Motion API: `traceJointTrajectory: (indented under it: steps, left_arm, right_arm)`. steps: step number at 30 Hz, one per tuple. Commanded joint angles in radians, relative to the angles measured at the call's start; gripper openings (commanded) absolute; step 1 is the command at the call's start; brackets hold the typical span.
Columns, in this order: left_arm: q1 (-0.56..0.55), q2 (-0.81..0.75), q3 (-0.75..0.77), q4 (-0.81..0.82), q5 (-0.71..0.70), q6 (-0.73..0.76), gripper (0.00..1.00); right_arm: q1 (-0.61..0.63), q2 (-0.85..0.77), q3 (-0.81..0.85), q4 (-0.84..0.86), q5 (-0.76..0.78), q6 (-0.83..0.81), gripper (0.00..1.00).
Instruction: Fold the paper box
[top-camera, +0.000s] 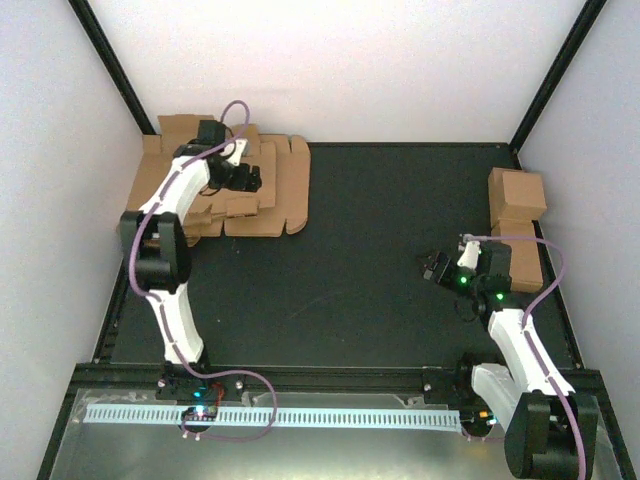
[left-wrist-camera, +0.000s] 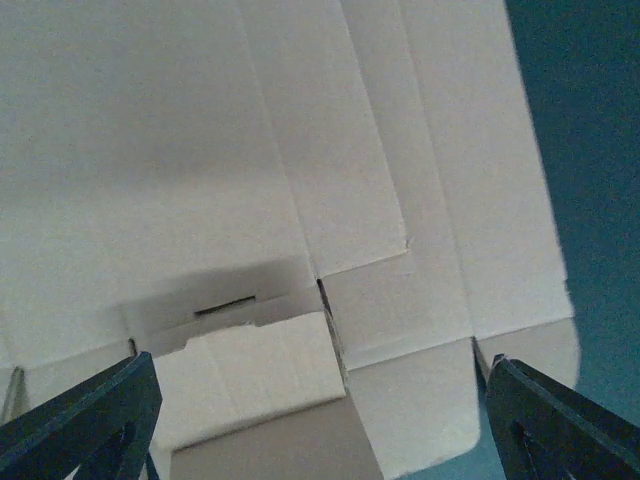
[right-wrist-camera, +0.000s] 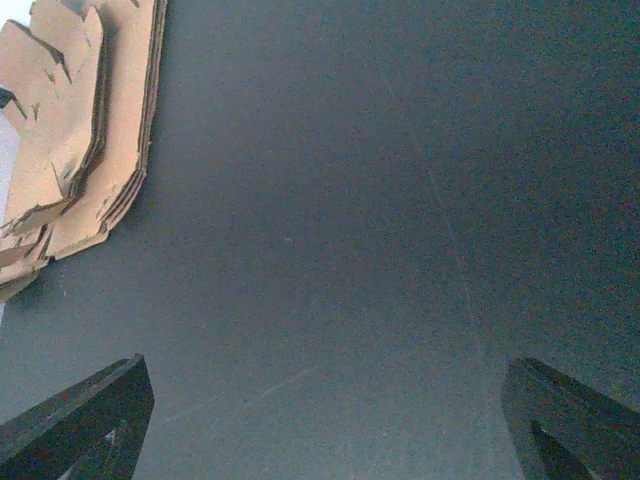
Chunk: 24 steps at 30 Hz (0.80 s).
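Your left hand (top-camera: 243, 178) hovers over the stack of flat blanks (top-camera: 285, 205) at the far left corner of the table (top-camera: 400, 220), fingers spread wide and gripping nothing. The paper box (left-wrist-camera: 340, 160) is the sheet right beneath it, flat and unfolded, creases and tabbed flaps in plain sight. Take only that one sheet. Come down on a free flap edge where the wrist view shows the layers stepped apart, and pinch shallow so you don't catch the blank below. From overhead I can't tell where the top sheet ends, so trust the wrist view. Your right hand (top-camera: 437, 268) hangs wide open over bare table, well apart from the stack and near the finished cartons (top-camera: 517, 195). Draw the sheet toward the middle, where both hands can likely reach it.
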Motion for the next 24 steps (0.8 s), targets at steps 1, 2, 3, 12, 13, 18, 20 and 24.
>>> traceJointTrajectory:
  steps: [1,2,3,12,13,18,20,24]
  left_arm:
    - [-0.042,0.147,0.215,-0.238,-0.072,0.129,0.92]
    - [-0.046,0.189,0.272,-0.274,-0.082,0.144,0.91]
    - [-0.047,0.226,0.328,-0.311,-0.089,0.158,0.90]
    - [-0.055,0.428,0.547,-0.476,-0.087,0.245,0.88]
    - [-0.055,0.437,0.547,-0.474,-0.076,0.245,0.88]
    - [-0.057,0.470,0.557,-0.491,-0.025,0.254,0.88]
    - [-0.056,0.479,0.563,-0.504,-0.045,0.248,0.88]
    - [-0.057,0.482,0.574,-0.540,-0.072,0.226,0.84]
  right_arm:
    - [0.002,0.000,0.033,-0.023,-0.027,-0.007,0.98]
    - [0.003,-0.004,0.034,-0.028,-0.027,-0.009,0.98]
    - [0.002,-0.007,0.037,-0.032,-0.026,-0.010,0.98]
    - [0.002,-0.022,0.028,-0.050,-0.019,-0.011,0.98]
    - [0.002,-0.023,0.028,-0.050,-0.020,-0.012,0.98]
    - [0.002,-0.032,0.029,-0.049,-0.015,-0.005,0.98]
    - [0.003,-0.039,0.028,-0.049,-0.016,0.000,0.98]
    - [0.002,-0.048,0.026,-0.051,-0.016,0.000,0.98]
